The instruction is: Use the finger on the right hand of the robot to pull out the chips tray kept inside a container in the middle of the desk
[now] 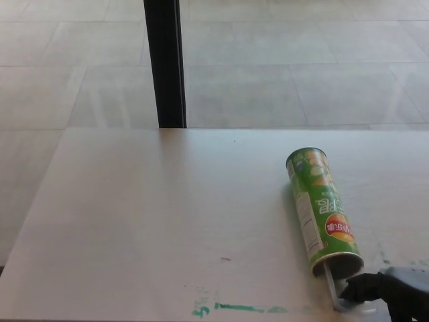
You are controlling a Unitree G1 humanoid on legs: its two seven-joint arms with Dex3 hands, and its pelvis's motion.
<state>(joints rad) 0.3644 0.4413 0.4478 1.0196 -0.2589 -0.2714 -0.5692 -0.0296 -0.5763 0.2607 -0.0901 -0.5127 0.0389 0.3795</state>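
the green chips container [322,212] lies on its side on the desk [154,215], its open mouth towards me. at that mouth a clear tray [336,292] pokes out, only a short way by my reckoning. my right hand [389,292] comes in just below and to the right of the mouth, one finger [356,289] stretched onto the tray's near end; whether the other digits are curled or apart i cannot tell. my left hand is out of sight. i judge the pull is under way. next, i should drag straight back along the can's axis, pressing lightly, lest the can roll or slide along.
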